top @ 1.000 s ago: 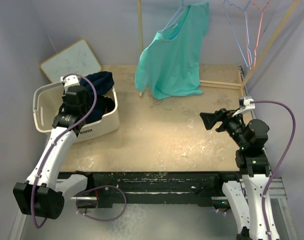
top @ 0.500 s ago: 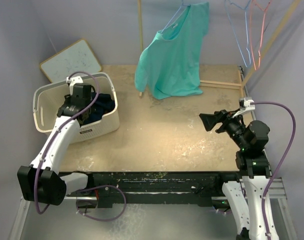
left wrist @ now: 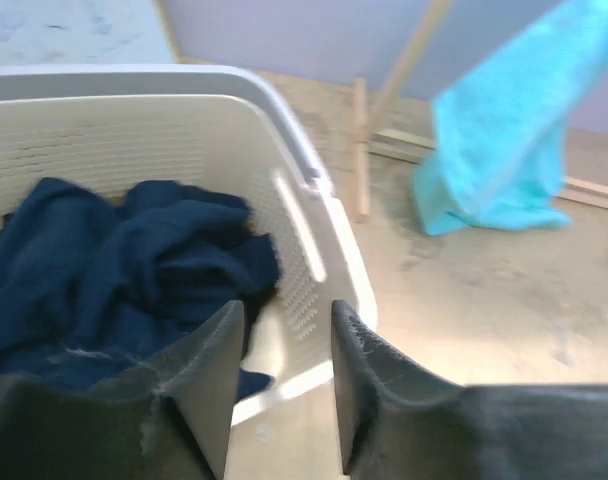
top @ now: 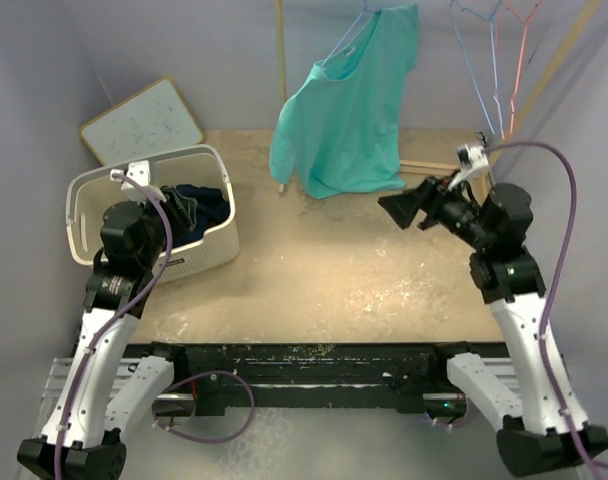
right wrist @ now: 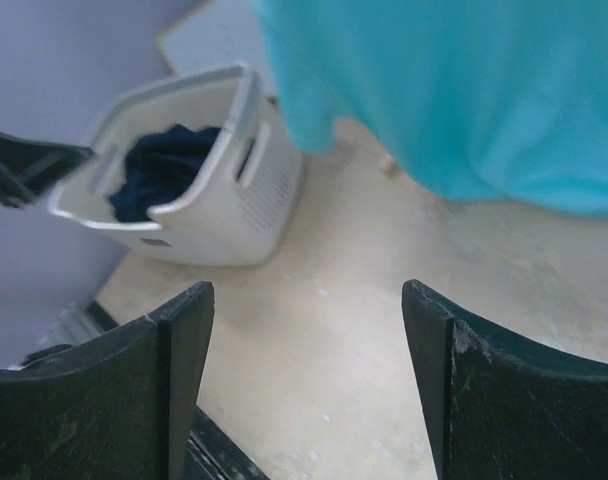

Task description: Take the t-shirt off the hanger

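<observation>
- A turquoise short-sleeved cotton t-shirt hangs at the back of the sandy-brown surface. It sits on a thin pale-blue wire hanger near the top of the overhead view.
- The t-shirt hangs crooked on the hanger, and one sleeve droops low on the left. Its hem reaches down to just above the surface.
- A slim upright wooden pole stands just to the left of the t-shirt.
- The right fingers, two dark curved pads, are spread wide with nothing between them. They point at the t-shirt from its lower right, close to the hem but apart from it. In the right wrist view the turquoise cloth fills the upper right, blurred.
- A white perforated plastic laundry basket stands on the left side of the surface. A crumpled dark navy garment lies inside it.
- The left fingers are partly spread and hold nothing. They hover over the near edge of the basket, just above the navy garment.
- A white rectangular board lies tilted behind the basket.
- Several bare wire hangers, blue and pink, hang in the top right corner, well apart from the t-shirt.
</observation>
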Controlling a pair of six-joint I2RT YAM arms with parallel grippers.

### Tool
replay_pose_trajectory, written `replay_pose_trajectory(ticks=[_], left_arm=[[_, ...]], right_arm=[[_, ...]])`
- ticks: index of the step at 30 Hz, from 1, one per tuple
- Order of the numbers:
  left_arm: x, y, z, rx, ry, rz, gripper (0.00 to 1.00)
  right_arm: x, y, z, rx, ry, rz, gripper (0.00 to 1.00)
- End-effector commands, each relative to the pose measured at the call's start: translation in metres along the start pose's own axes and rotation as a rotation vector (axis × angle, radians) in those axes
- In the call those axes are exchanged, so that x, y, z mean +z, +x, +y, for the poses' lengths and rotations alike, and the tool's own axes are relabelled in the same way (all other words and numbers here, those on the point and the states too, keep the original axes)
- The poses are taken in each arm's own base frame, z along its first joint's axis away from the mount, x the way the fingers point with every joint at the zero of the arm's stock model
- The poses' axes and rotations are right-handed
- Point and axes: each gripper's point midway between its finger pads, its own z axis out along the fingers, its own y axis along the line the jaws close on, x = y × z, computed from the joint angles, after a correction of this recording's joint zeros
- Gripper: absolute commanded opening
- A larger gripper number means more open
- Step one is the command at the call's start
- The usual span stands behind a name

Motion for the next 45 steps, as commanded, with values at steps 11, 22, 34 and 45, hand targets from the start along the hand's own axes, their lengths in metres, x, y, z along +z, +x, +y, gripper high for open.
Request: replay_pose_trajectory(ticks=[11, 22, 34, 45], left_arm=[[-0.049, -0.022, -0.08, 0.065, 0.501, -0.137, 0.1], [-0.054, -0.026, -0.079, 0.072, 0.495, -0.148, 0.13], [-0.052, -0.025, -0.078, 0.063, 0.491, -0.14, 0.13], [-0.05, -0.023, -0.079, 0.057, 0.493, -0.131, 0.14]], right_arm=[[0.16, -0.186, 0.049, -0.117, 0.234, -0.215, 0.85], [0.246, -0.199, 0.021, -0.058, 0.305, -0.27, 0.8], [0.232, -0.183, -0.012, -0.127, 0.443, -0.228, 0.69], [0.187, -0.213, -0.039, -0.178, 0.507, -0.284, 0.57]])
